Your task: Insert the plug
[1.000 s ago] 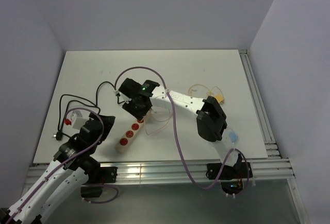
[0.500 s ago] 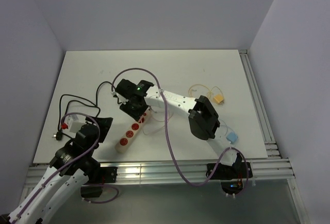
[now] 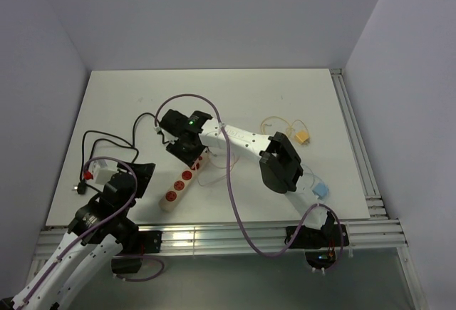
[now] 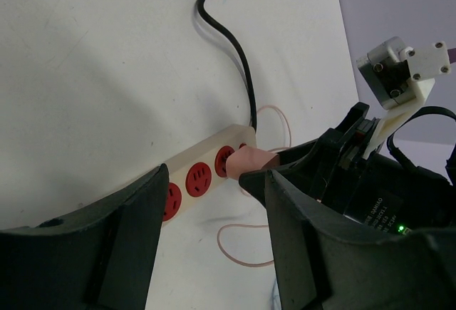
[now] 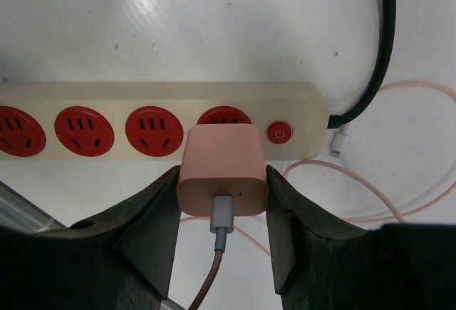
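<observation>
Right wrist view showed the right gripper clamped on the pink charger plug, the power strip's end socket just beyond its fingertips — it probably needed a square, untilted push. Left gripper hung open — empty.

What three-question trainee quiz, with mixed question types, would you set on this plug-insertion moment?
1. True or false: the right hand grips the pink square charger plug.
2. Which socket of the cream power strip with red sockets is the plug nearest? A) the one beside the red switch button B) the one at the opposite end C) the third from the switch
3. Fill in: the left hand holds ____.
Key: 1 true; 2 A; 3 nothing.
</observation>
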Robot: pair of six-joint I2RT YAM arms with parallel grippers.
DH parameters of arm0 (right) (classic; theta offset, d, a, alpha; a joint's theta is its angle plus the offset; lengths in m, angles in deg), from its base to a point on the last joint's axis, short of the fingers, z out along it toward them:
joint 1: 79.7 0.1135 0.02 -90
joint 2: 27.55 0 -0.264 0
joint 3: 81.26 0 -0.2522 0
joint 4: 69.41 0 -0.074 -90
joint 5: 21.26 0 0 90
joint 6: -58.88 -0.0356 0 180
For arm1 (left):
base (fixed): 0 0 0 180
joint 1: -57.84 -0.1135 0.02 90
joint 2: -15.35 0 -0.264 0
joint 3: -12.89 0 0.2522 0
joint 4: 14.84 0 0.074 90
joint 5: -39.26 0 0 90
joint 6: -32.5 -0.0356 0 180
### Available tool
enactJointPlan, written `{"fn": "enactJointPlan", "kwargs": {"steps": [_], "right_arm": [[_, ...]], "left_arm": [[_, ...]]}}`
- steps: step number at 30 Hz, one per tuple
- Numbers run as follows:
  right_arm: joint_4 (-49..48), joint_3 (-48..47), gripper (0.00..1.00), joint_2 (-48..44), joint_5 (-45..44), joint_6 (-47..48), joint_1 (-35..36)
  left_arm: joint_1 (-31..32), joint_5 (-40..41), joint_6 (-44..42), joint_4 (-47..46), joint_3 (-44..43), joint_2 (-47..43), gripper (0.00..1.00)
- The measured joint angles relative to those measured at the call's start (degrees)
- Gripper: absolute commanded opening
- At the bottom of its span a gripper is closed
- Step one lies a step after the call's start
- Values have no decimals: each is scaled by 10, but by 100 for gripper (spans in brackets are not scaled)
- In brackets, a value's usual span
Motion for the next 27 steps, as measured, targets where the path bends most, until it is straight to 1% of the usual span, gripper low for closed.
{"fn": "enactJointPlan", "kwargs": {"steps": [10, 14, 17, 19, 21, 23, 25, 27], "right_arm": [[12, -38, 0, 29, 6, -1, -2], [8, -33, 0, 28, 5, -1, -2], [-13, 1, 0, 22, 5, -5, -2], [-42, 38, 0, 2, 5, -8, -2], [-92, 96, 0, -29, 4, -15, -2], [-127, 134, 0, -51, 5, -20, -4], [-138, 135, 0, -49, 6, -22, -5], [-116, 103, 0, -31, 6, -22, -5]], "left_arm": [[0, 1, 0, 11, 0, -9, 61], [0, 4, 0, 16, 0, -17, 61], [0, 5, 0, 21, 0, -22, 61], [0, 5, 0, 24, 0, -26, 61], [0, 6, 0, 25, 0, -29, 60], [0, 7, 0, 26, 0, -32, 60], [0, 8, 0, 26, 0, -33, 60], [0, 8, 0, 25, 0, -33, 59]]}}
